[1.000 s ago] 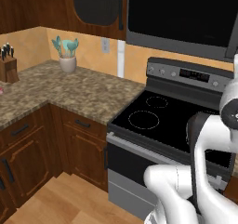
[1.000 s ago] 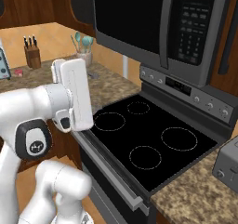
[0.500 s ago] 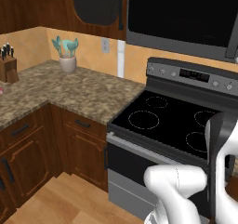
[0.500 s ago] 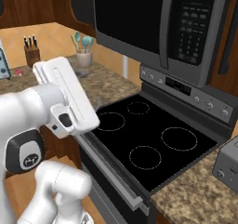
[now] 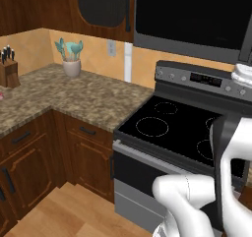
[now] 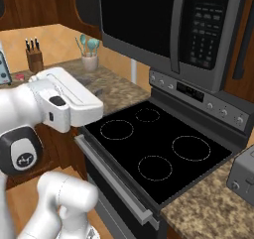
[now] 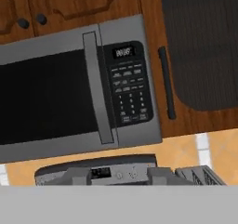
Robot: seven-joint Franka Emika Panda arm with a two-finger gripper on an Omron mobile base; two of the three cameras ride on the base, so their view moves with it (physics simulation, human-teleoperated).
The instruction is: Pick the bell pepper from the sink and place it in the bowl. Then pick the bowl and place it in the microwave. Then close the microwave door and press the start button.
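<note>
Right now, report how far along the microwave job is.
Looks done: the microwave door sits flush and shut against the microwave. Whether the bowl with the bell pepper is inside cannot be told through the dark glass. In hand: the hand view faces the keypad strip, so the arm seems to be lining up on it. Left: pressing the start button; nothing touches the keypad yet.

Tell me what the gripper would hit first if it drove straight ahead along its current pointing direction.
Most likely the large black over-range microwave, about where the vertical grey handle of its closed dark-glass door meets the keypad strip. The hand view centres there and nothing appears in between, though depth is unclear.
</note>
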